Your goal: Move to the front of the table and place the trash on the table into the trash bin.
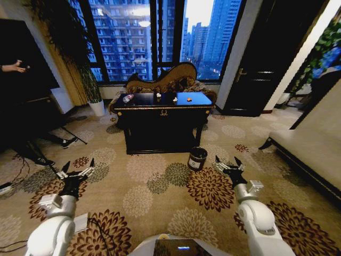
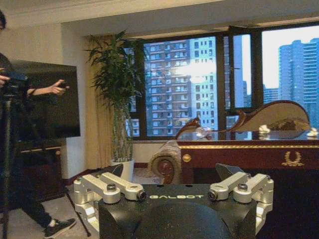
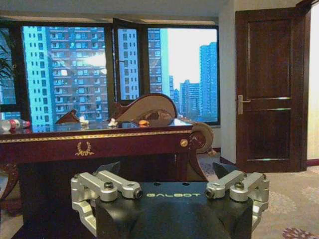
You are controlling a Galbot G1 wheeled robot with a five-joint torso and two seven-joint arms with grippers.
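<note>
Patterned carpet separates robot from the black surface carrying bottle, white scraps and orange piece; trash bin at its front-right; left tool and right tool spread, empty, low for approach.

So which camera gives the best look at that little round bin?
The head view: the trash bin stands whole on the carpet by the table's front right corner, rim and white label visible. In both wrist views, I can't make it out.

The word "GALBOT" stands in pale letters on the black body of the left gripper and again on the right gripper. The white label on the bin is unreadable.
</note>
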